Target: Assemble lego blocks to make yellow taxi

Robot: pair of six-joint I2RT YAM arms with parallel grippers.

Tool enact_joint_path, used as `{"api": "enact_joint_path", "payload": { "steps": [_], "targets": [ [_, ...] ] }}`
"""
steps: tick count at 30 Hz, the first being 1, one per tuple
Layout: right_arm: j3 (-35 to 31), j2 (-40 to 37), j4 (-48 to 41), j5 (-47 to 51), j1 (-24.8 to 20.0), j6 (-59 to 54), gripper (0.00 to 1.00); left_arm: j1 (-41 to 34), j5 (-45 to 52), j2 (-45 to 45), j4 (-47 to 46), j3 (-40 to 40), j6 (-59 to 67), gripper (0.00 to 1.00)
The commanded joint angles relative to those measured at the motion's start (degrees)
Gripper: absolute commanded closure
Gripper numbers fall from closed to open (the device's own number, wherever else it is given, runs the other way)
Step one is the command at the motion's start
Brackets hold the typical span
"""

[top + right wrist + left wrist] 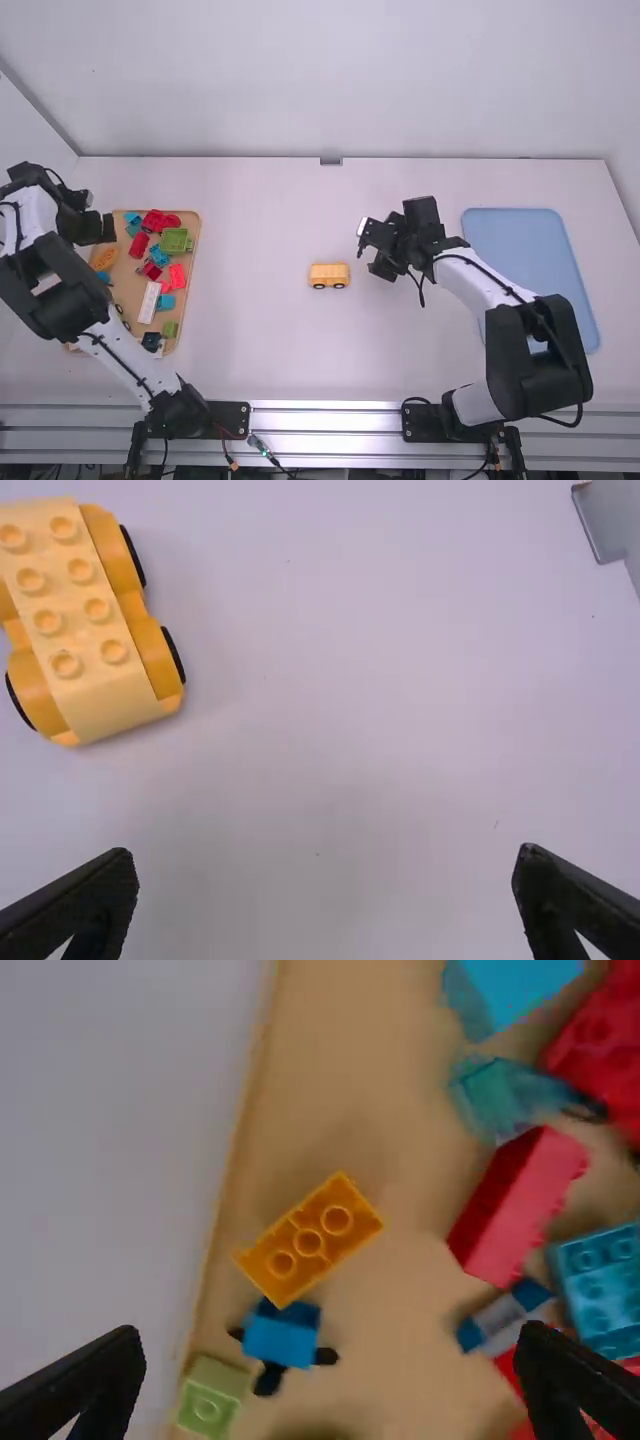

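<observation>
Yellow toy car (328,271), wheels down, on the white table (250,340) — near right gripper (368,248), jaws spread. Orange-yellow block (335,1222), on tan tray (340,1080) — near left gripper (104,228), jaws spread.

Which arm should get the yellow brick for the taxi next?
Probably the left: its open jaws hang by the tray, near the yellow brick. The right arm's jaws are off by the car.

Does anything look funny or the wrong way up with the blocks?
Yes, the orange block on the wooden tray looks upside down: its underside, with three round tubes, faces up. The yellow car looks fine, standing on its wheels.
</observation>
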Motion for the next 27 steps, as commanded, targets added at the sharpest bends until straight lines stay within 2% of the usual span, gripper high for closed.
{"api": "enact_joint_path", "payload": {
  "steps": [1,5,12,20,27],
  "targets": [
    [-0.2,-0.9,-0.1,-0.2,0.2,-0.1,0.01,0.6,-0.6,3.2,-0.5,2.7,18.0,0.05],
    [-0.2,-0.9,-0.1,-0.3,0.3,-0.1,0.01,0.9,-0.2,5.6,1.2,1.7,27.4,0.27],
    [-0.2,-0.9,-0.3,-0.1,0.3,0.6,0.01,1.0,-0.5,5.9,5.9,-1.7,31.0,0.28],
    [-0.2,-0.9,-0.5,-0.2,0.2,2.0,0.01,1.1,-0.8,5.9,10.9,-7.0,32.0,0.34],
    [-0.2,-0.9,-0.8,-0.3,0.4,2.1,0.01,2.1,-0.5,6.0,10.4,-7.3,32.3,0.37]
  ]
}}
